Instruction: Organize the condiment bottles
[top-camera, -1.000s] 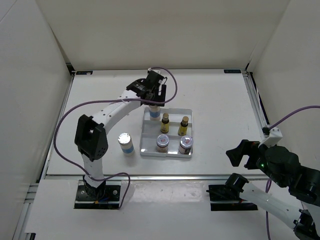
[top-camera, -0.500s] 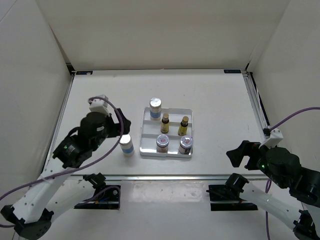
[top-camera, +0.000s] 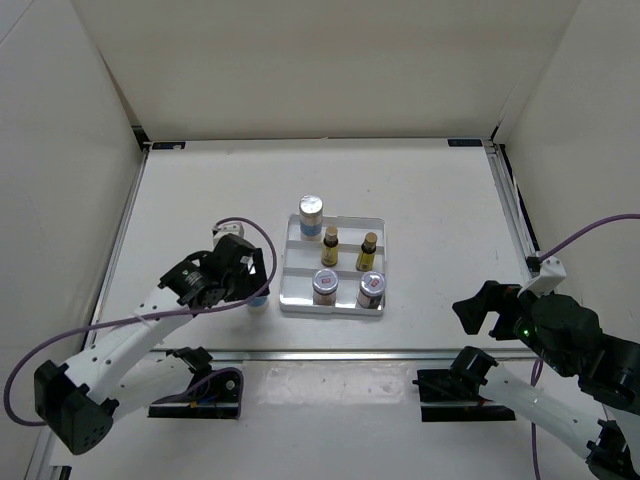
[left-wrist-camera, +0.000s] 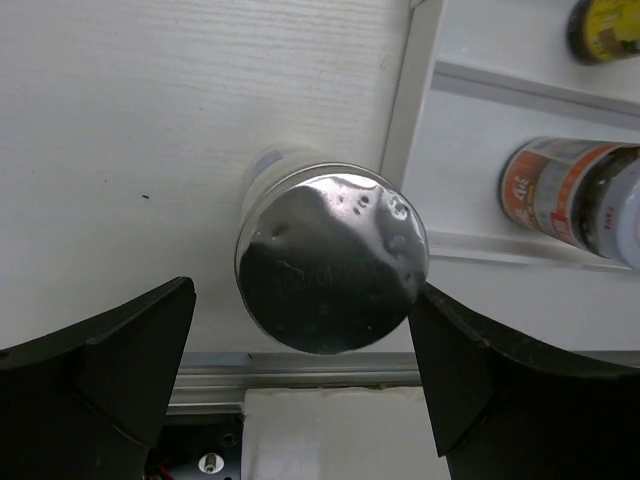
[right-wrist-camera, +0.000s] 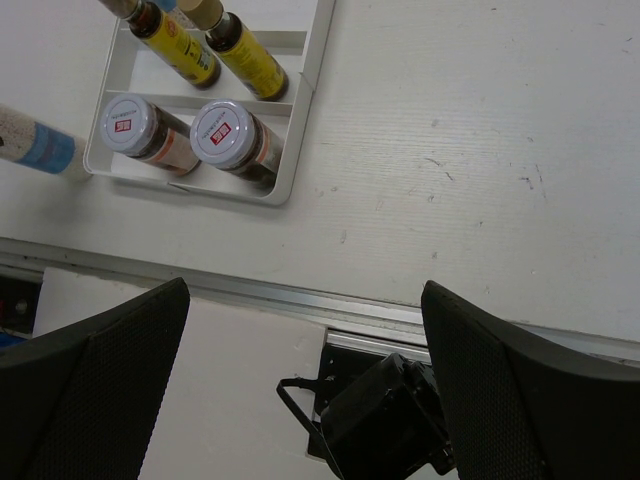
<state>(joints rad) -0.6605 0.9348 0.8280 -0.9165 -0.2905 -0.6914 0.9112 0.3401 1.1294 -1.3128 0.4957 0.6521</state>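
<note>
One white-blue bottle (top-camera: 258, 297) stands on the table just left of the white ridged tray (top-camera: 300, 262). My left gripper (top-camera: 246, 274) hangs over it, open. In the left wrist view its silver cap (left-wrist-camera: 332, 262) sits between the fingertips (left-wrist-camera: 455, 340), the right one close against the cap's edge. The other white-blue bottle (top-camera: 311, 215) stands at the tray's back-left corner. Two slim yellow bottles (top-camera: 329, 246) (top-camera: 368, 251) and two squat jars (top-camera: 325, 286) (top-camera: 371, 290) stand in the tray. My right gripper (top-camera: 488, 305) is open and holds nothing, far right near the table's front edge.
The right wrist view looks down on the tray (right-wrist-camera: 300, 110), both jars (right-wrist-camera: 225, 131) and the metal rail (right-wrist-camera: 300, 295) along the table's front edge. White walls close in the table on three sides. The left arm's purple cable (top-camera: 150, 318) loops over the near-left table.
The left arm left the white-blue bottle at the tray's back-left corner, pulled back toward its base, then came down over the bottle left of the tray. The right arm has not moved.
</note>
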